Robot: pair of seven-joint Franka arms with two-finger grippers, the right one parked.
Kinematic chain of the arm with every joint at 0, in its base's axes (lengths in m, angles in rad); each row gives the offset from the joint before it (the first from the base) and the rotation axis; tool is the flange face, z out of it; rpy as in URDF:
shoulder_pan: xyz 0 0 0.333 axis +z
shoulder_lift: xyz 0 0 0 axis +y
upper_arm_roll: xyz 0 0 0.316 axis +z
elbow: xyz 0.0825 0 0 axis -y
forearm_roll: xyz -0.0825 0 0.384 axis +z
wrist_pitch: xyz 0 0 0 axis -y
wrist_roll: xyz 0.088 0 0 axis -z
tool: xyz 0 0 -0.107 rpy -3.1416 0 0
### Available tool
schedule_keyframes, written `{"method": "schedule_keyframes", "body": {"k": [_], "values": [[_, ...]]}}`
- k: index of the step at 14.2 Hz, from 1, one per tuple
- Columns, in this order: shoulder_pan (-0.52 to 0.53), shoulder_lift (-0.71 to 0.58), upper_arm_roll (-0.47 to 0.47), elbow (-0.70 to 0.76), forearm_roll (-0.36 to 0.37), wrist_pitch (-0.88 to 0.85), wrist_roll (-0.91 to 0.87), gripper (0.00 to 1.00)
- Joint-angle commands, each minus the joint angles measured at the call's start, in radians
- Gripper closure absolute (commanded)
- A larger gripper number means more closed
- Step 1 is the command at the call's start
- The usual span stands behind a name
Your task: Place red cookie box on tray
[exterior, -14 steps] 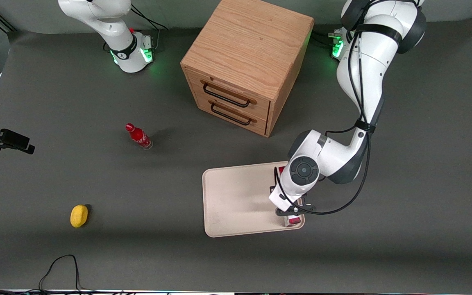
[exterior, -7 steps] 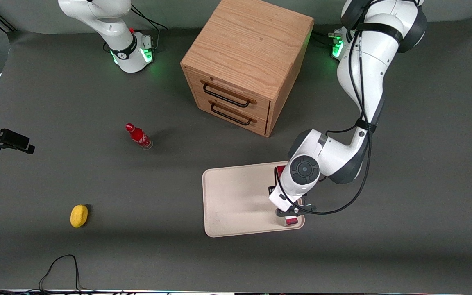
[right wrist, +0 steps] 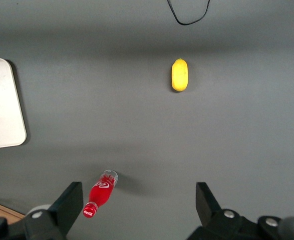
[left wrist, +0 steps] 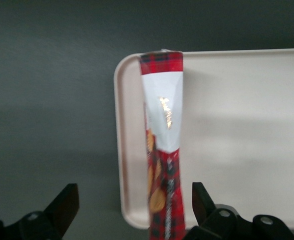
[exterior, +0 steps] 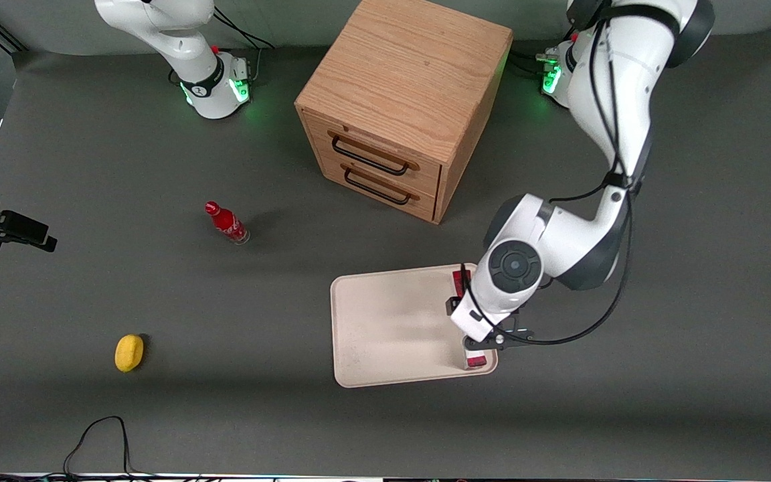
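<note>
The red cookie box [left wrist: 163, 150] stands on its narrow edge on the cream tray [left wrist: 247, 125], along the tray's rim at the working arm's end. In the front view only the box's two red ends [exterior: 476, 362] show from under the wrist, on the tray [exterior: 385, 328]. My gripper [left wrist: 133, 195] hangs above the box, open wide. Its black fingers [left wrist: 66, 200] stand well apart on either side of the box without touching it. In the front view the gripper [exterior: 486, 341] is mostly hidden under the white wrist.
A wooden two-drawer cabinet [exterior: 402, 100] stands farther from the front camera than the tray. A small red soda bottle [exterior: 226, 223] and a yellow fruit [exterior: 129, 352] lie toward the parked arm's end of the grey table.
The arm has risen and shifted slightly toward the working arm's end. The box stays in place on the tray.
</note>
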Motion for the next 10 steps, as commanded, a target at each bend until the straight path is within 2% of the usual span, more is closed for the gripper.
{"method": "schedule_keyframes", "body": {"k": [1, 4, 5, 8, 10], "values": [[0.061, -0.283, 0.014, -0.296, -0.027, -0.005, 0.103, 0.00], [0.064, -0.515, 0.146, -0.502, -0.106, -0.048, 0.294, 0.00], [0.064, -0.578, 0.216, -0.553, -0.134, -0.065, 0.377, 0.00], [0.064, -0.687, 0.394, -0.608, -0.140, -0.155, 0.617, 0.00], [0.064, -0.742, 0.452, -0.608, -0.119, -0.206, 0.674, 0.00]]}}
